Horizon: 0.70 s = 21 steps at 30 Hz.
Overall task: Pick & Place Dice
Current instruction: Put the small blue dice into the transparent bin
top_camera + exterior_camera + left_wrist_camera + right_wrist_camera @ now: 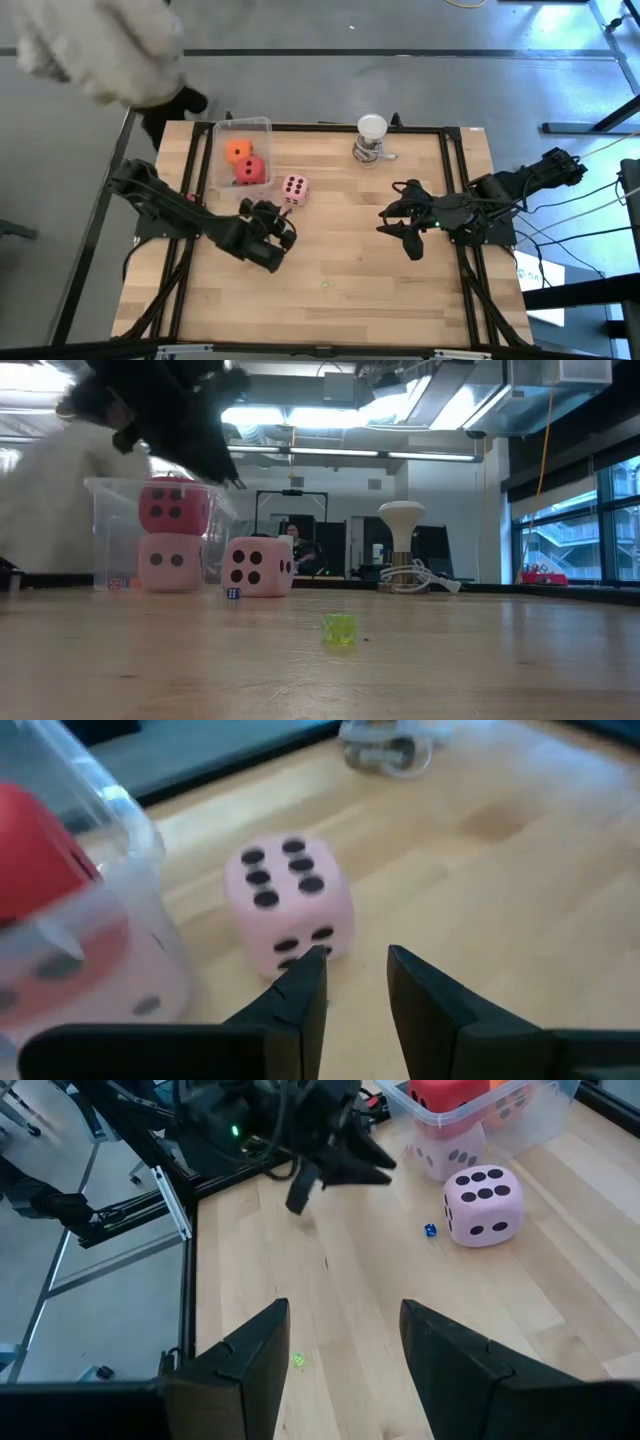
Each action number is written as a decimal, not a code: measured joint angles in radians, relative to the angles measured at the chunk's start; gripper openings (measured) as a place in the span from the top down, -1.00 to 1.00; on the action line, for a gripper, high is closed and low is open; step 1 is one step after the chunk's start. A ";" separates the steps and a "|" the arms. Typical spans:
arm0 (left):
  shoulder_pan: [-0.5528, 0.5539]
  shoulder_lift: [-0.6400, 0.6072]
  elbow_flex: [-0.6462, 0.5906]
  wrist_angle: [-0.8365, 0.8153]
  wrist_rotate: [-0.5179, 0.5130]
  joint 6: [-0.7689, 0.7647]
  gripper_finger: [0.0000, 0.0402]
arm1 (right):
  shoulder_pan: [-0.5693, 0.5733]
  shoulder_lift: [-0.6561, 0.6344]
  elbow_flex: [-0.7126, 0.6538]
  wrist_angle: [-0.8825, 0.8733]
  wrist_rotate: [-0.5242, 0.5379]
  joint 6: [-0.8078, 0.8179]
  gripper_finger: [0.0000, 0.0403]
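One pale pink die (294,188) sits on the wooden table beside a clear plastic container (262,126). The container holds an orange die (238,151), a red die (250,170) and, under the red one, a second pale pink die (170,560). My left gripper (355,975) hovers just short of the loose pink die (288,905) on its near side. It points at the die with a narrow gap and nothing between its fingers. My right gripper (340,1335) waits open at the table's right (400,228), raised above the table.
A white round-topped object (371,137) on a metal base stands at the far edge. A tiny blue die (429,1230) lies near the loose pink die, and a tiny green one (339,628) lies mid-table. A person in white (100,45) is beyond the far left corner.
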 joint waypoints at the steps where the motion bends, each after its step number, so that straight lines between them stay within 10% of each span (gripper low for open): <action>1: 0.000 0.016 0.001 -0.001 0.008 -0.014 0.51 | 0.000 0.000 0.000 0.000 0.000 0.000 0.06; 12: 0.034 0.161 0.003 0.005 0.086 -0.330 0.50 | 0.000 0.000 0.000 0.000 0.003 0.003 0.06; 21: 0.096 0.247 0.003 0.109 0.180 -0.305 0.41 | 0.000 0.000 0.000 0.000 0.002 0.026 0.06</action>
